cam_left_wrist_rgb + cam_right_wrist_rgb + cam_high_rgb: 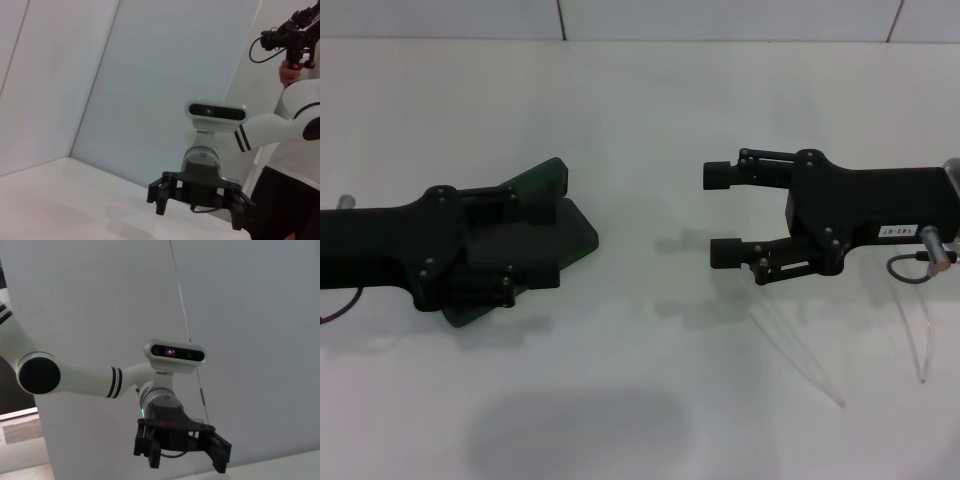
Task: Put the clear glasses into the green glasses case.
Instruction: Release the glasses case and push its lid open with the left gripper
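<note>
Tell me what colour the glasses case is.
Dark green; the green glasses case shows best in the head view, partly under the left gripper.

A white table (640,120) is filling the head view, and a pale panelled wall (720,18) is running along its far edge at twelve o'clock. In the left wrist view, a bystander (289,74) is gripping a black cabled rig (290,32) at two o'clock.

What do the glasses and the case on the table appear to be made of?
The clear glasses look like colourless transparent plastic: the table shows through their thin curved arms. The green glasses case looks like a hard shell with a dark green, fairly matte covering, possibly leatherette; its lid stands stiffly open under the left gripper. The right gripper hovers open.
</note>
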